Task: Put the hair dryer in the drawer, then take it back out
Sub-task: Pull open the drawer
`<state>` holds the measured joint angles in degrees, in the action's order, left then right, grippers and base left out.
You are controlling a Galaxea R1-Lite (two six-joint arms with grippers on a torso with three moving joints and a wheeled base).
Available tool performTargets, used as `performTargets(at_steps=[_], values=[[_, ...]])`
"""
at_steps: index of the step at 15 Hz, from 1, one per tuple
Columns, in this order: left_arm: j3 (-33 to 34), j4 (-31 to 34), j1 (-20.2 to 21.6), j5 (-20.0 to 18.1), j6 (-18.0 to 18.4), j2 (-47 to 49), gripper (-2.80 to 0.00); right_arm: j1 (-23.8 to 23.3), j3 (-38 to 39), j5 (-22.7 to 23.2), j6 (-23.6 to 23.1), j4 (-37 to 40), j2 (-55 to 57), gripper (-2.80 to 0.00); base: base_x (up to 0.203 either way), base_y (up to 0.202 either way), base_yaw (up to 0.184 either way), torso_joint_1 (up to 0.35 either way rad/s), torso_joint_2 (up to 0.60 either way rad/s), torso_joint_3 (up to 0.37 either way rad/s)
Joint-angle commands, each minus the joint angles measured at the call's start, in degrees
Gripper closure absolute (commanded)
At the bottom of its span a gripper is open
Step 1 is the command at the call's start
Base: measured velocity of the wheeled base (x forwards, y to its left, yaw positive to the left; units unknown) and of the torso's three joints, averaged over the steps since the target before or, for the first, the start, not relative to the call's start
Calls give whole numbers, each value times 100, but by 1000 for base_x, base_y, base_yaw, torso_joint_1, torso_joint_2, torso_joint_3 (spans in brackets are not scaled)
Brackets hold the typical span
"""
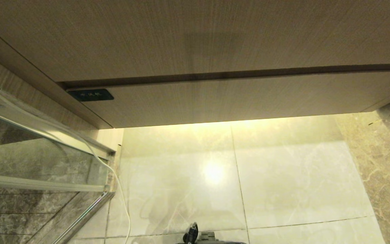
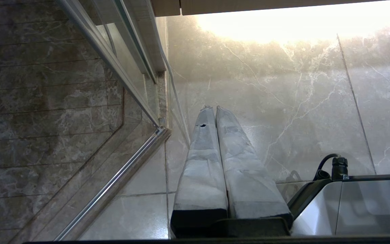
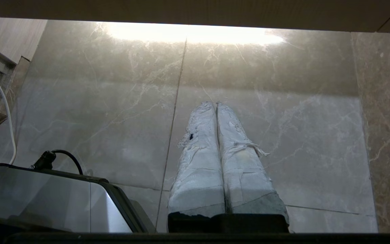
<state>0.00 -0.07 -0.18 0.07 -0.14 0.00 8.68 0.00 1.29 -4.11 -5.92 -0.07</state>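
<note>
You see the drawer (image 1: 222, 98) closed, high above the marble floor (image 1: 283, 176). Both grippers hang low over this floor, well under it: the left gripper (image 2: 214, 109) and the right gripper (image 3: 215, 104) have fingers pressed together, holding nothing. The hair dryer is not visible.

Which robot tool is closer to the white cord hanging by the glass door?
Left. The left tool hangs just beside the thin white cord at the glass door; the right tool is farther off, over open floor tiles.
</note>
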Motion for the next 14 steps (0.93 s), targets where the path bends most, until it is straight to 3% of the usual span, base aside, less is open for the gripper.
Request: performTargets(at_steps=[1, 8, 10, 14], values=[[2, -1, 1, 1, 2, 0, 0, 2, 229, 3, -2, -5, -222, 0, 0, 0, 0, 0, 0, 0], [9, -1, 1, 1, -1, 0, 0, 2, -5, 51, -147, -26, -222, 0, 0, 0, 0, 0, 0, 0], [1, -1, 1, 1, -3, 0, 0, 2, -1145, 203, -182, 354, -212, 0, 0, 0, 0, 0, 0, 0], [0, -1, 1, 1, -3, 0, 0, 31, -4877, 575, -221, 2024, 1372, 0, 0, 0, 0, 0, 0, 0]])
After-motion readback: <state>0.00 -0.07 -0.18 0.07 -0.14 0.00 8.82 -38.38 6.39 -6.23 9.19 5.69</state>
